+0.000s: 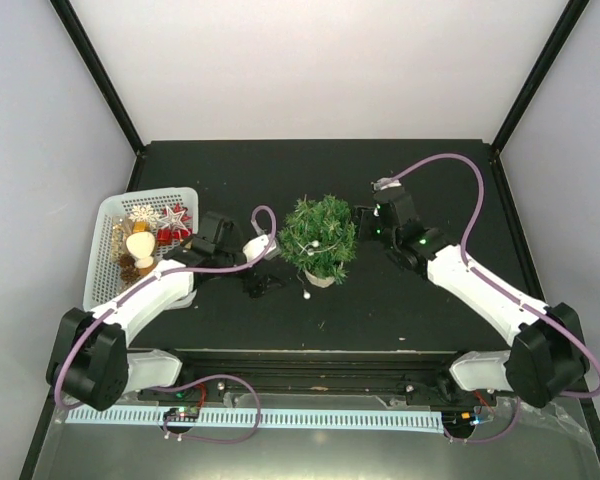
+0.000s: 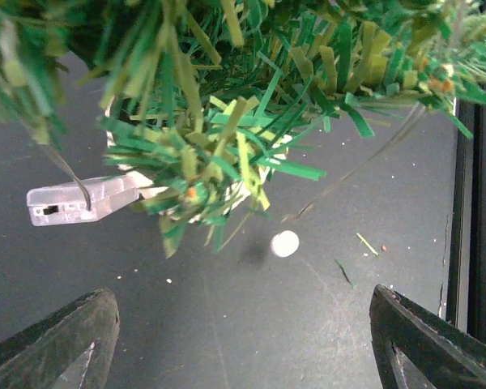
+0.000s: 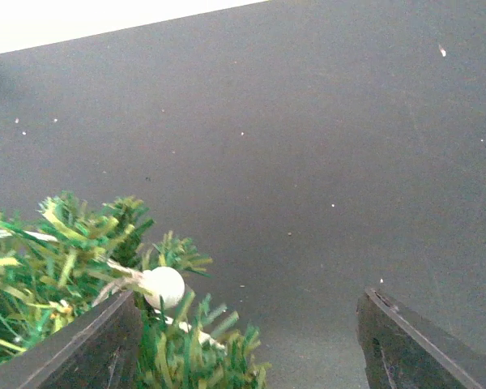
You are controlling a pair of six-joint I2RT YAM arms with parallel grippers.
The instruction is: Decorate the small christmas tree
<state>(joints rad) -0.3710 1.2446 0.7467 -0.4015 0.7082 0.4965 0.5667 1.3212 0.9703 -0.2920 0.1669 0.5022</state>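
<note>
The small christmas tree (image 1: 320, 238) stands in its cream pot (image 1: 320, 279) mid-table, with a thin wire of white beads (image 1: 318, 245) draped over it. One bead (image 2: 284, 243) dangles on its wire just above the mat beside the pot, and a clear plastic box (image 2: 81, 201) hangs at the tree's left. My left gripper (image 1: 264, 281) sits low beside the tree's left side; it (image 2: 243, 348) is open and holds nothing. My right gripper (image 1: 364, 222) is at the tree's right side, also open (image 3: 247, 348). Branches (image 3: 81, 267) and a white bead (image 3: 163, 286) lie against its left finger (image 3: 73, 348).
A white basket (image 1: 115, 215) of ornaments, among them a red star (image 1: 174, 221) and wooden pieces, stands at the left of the black mat. The table's front rail (image 2: 478, 203) runs close to the left gripper. Black frame posts rise at the back corners.
</note>
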